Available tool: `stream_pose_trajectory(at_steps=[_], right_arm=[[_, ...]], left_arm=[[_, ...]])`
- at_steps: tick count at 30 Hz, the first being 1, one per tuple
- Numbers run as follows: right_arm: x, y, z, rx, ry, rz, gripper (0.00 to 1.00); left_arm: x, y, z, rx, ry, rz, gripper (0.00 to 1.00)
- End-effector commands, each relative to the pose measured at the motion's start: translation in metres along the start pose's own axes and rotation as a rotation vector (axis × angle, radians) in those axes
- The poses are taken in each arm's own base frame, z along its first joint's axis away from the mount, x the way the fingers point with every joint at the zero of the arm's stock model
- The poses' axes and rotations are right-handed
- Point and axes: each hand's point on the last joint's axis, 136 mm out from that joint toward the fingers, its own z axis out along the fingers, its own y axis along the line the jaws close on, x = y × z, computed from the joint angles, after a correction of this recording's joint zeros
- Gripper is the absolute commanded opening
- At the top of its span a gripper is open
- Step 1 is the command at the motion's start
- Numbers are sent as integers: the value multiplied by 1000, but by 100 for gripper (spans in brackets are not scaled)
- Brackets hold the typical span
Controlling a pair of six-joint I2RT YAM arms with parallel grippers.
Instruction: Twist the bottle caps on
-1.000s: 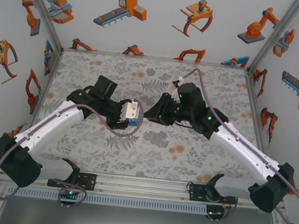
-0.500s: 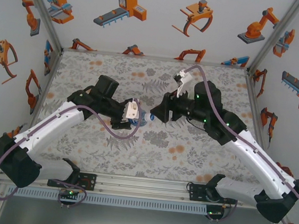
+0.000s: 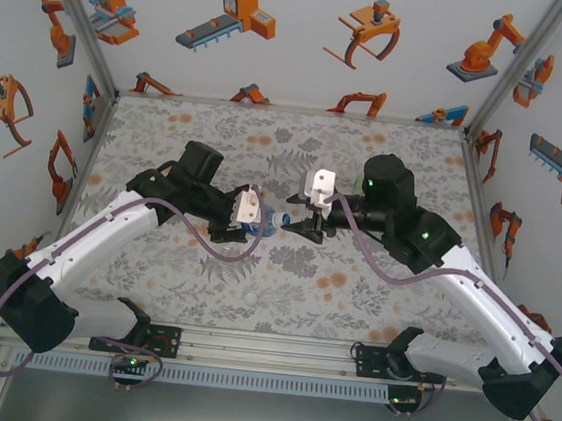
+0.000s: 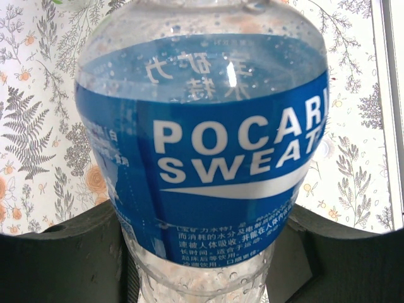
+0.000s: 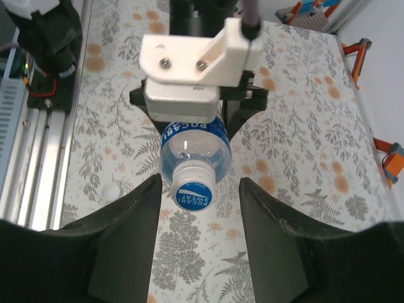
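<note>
Over the last second the right gripper [image 3: 298, 222] has rolled about its wrist, so its white camera bracket now sits on top, and it has drawn slightly back from the bottle's mouth; its black fingers [image 5: 126, 240] stand spread wide either side of the small round cap with a blue printed top and white skirt [image 5: 194, 193], touching neither side of it; we read this as a regrasp between turns, or a release after the last one, and we cannot tell whether the thread is fully home.

The left gripper [image 3: 251, 226] pinches the transparent plastic bottle with the blue label [image 4: 202, 158] round its body, holding it on its side above the floral-patterned table cloth [image 3: 352, 298], neck towards the right arm; the wall is smooth, rounded and beaded with droplets, the label glossy, so we judge it could slip or dent under a hard squeeze.

One tiny round white cap [image 3: 250, 296] lies loose on the cloth near the arm bases.
</note>
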Motion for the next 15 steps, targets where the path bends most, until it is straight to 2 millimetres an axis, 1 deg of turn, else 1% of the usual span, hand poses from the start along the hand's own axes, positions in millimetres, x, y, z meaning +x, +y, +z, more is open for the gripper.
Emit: stream_pose_trajectory(at_steps=[1,4,10,15], right_arm=[[-7,9,1,-47,-57,-133,50],[-2,10,5,-59,-47,-124,50],[12,8,10,-48,-11,-115,46],[14,8,12,-56,-6,-108,42]], left_arm=[[-15,-2,-8,2,-53,41,0],[-14,-3,-8,4,-53,42,0],[-15,-3,-8,4,-55,42,0],[-15,-3,-8,6,-57,43,0]])
